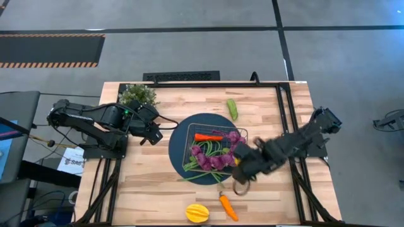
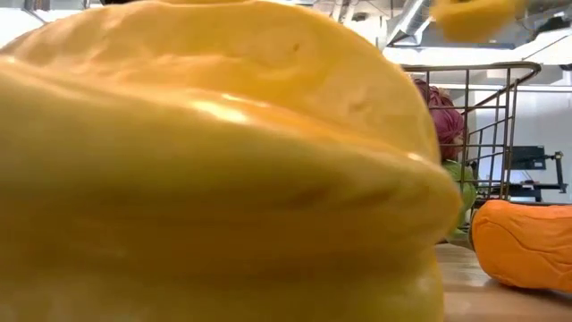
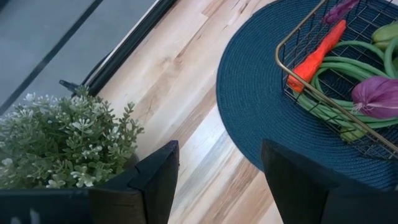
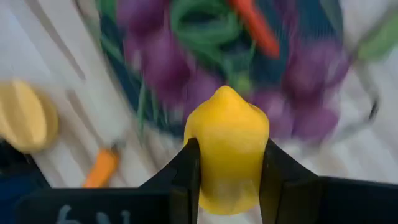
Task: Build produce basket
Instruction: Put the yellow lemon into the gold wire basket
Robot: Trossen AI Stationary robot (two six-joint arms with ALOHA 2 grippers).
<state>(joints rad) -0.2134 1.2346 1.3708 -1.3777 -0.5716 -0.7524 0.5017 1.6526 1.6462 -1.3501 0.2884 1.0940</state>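
The wire basket (image 1: 214, 151) sits on a dark blue round mat (image 1: 180, 151), holding green beans (image 3: 336, 68), purple onions (image 1: 214, 159) and an orange-red vegetable (image 1: 208, 136). My right gripper (image 4: 227, 180) hovers at the basket's near right corner (image 1: 243, 169), shut on a yellow lemon (image 4: 227, 149). My left gripper (image 3: 214, 180) is open, waiting left of the mat beside the plant. A green cucumber (image 1: 232, 108) lies far of the mat. A yellow ribbed fruit (image 1: 197, 212) and an orange carrot (image 1: 228, 207) rest near the table's near edge. My right gripper pinches the lemon (image 4: 227, 186) between its two fingers (image 4: 186, 180), one on each flank, with the lemon's pointed end (image 4: 225, 93) sticking out past the fingertips. The lemon is lifted clear, seen high in the low view (image 2: 469, 13) above the basket rim.
A bushy potted plant (image 1: 139, 94) stands at the far left corner, close to my left gripper. In the low view the ribbed fruit (image 2: 206, 161) fills most of the picture, with the carrot (image 2: 523, 241) and basket wall (image 2: 500, 116) behind. Black rails run along the table's sides.
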